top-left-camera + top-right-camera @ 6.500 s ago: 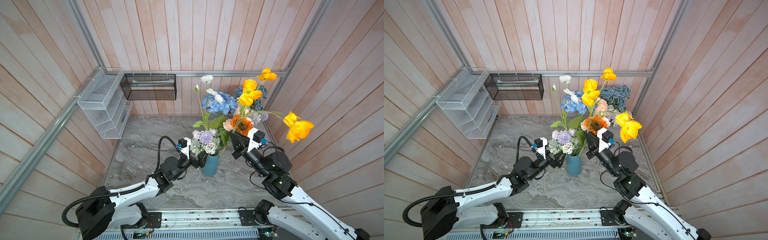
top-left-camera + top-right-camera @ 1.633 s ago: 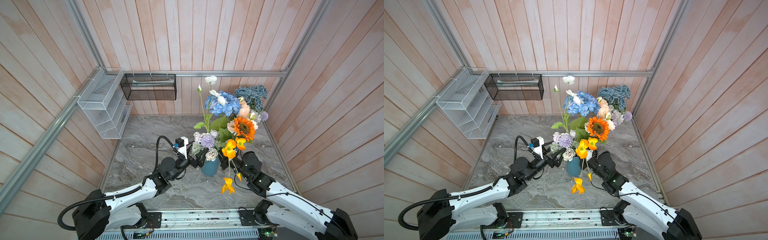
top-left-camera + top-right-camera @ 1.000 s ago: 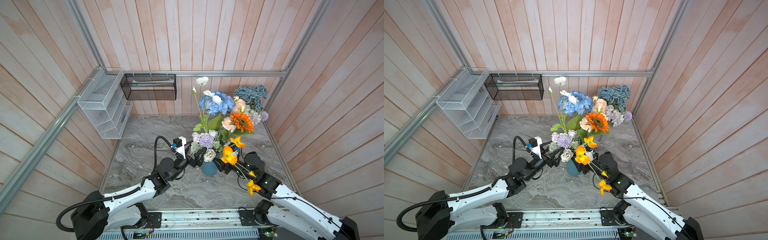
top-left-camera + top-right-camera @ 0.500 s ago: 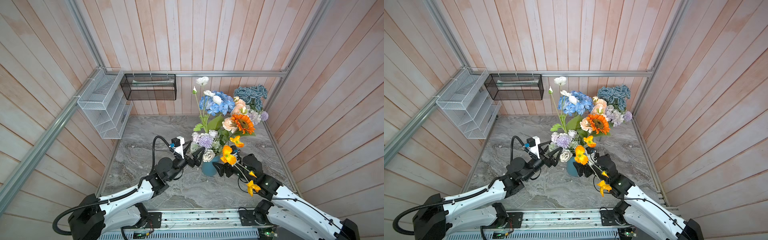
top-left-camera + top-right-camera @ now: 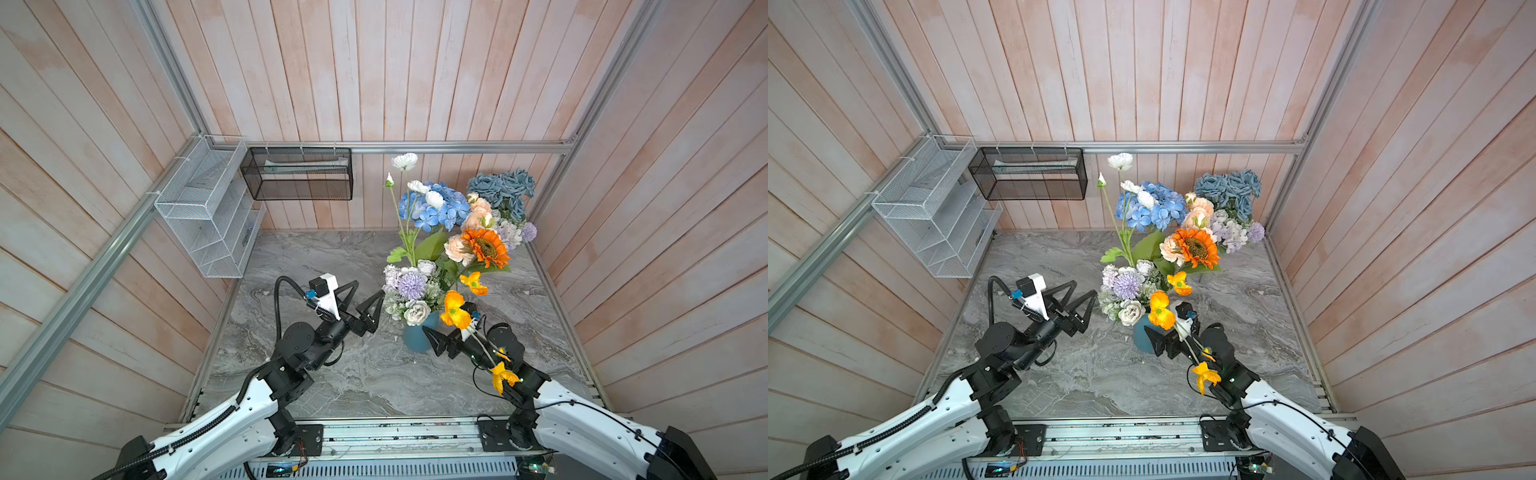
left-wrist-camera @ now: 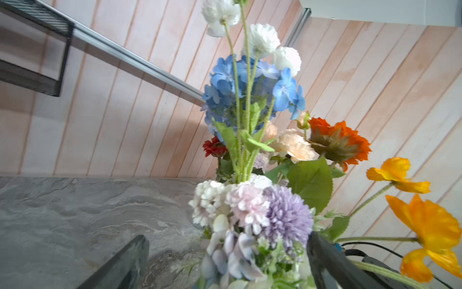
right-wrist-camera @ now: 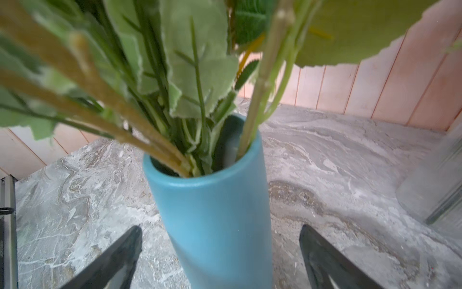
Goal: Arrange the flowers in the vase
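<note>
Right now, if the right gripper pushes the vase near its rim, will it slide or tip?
Probably tip: the vase is tall and narrow, and the flowers rise far above it and spread wide, so it looks top-heavy. Its matte surface should not be slippery. The open right gripper faces its body below the rim; pushing there seems safer.

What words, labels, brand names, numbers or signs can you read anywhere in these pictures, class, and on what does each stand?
No text can be read anywhere.
The blue vase is plain, with no label.
The white wire rack and the black mesh basket show no writing.
The pale sheet in that basket is too small to read.
</note>
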Robot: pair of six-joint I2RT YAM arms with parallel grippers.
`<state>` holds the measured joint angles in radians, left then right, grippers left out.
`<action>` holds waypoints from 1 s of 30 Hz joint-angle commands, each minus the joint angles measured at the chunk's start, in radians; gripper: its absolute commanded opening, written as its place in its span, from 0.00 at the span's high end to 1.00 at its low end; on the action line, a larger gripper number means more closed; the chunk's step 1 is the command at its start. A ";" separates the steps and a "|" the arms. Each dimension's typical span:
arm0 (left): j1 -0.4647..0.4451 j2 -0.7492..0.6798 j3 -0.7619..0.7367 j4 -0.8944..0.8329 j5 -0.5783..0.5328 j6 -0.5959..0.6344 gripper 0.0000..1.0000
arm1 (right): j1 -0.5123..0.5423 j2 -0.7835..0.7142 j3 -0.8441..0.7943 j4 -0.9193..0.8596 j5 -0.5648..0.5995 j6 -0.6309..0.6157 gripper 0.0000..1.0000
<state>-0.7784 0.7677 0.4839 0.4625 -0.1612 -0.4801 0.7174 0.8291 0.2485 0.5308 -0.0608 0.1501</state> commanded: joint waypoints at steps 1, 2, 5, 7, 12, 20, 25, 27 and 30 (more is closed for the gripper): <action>0.063 -0.017 -0.092 -0.028 -0.103 -0.110 0.00 | -0.002 0.049 0.005 0.148 -0.030 -0.038 0.02; 0.091 -0.010 -0.119 -0.006 -0.086 -0.141 0.00 | -0.003 0.067 0.013 0.155 -0.033 -0.049 0.02; 0.146 0.045 -0.170 0.076 -0.023 -0.211 0.00 | -0.003 0.103 0.017 0.186 -0.040 -0.065 0.02; 0.149 0.113 -0.164 0.124 -0.002 -0.213 0.00 | -0.003 0.117 0.015 0.200 -0.037 -0.079 0.02; 0.151 0.353 -0.082 0.227 0.120 -0.208 0.00 | -0.007 0.148 0.011 0.240 -0.029 -0.101 0.02; 0.149 0.694 0.103 0.356 0.312 -0.199 0.00 | -0.046 0.175 -0.005 0.298 -0.055 -0.115 0.02; 0.133 0.779 0.170 0.368 0.369 -0.190 0.00 | -0.076 0.207 -0.013 0.357 -0.138 -0.111 0.02; 0.118 0.796 0.182 0.363 0.383 -0.189 0.00 | -0.077 0.232 -0.001 0.366 -0.173 -0.113 0.02; 0.092 0.816 0.188 0.361 0.398 -0.192 0.00 | -0.078 0.281 0.020 0.375 -0.190 -0.121 0.02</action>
<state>-0.6662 1.5616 0.6498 0.7879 0.1871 -0.6777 0.6445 1.0805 0.2459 0.8654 -0.2020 0.0456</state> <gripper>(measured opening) 0.999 0.983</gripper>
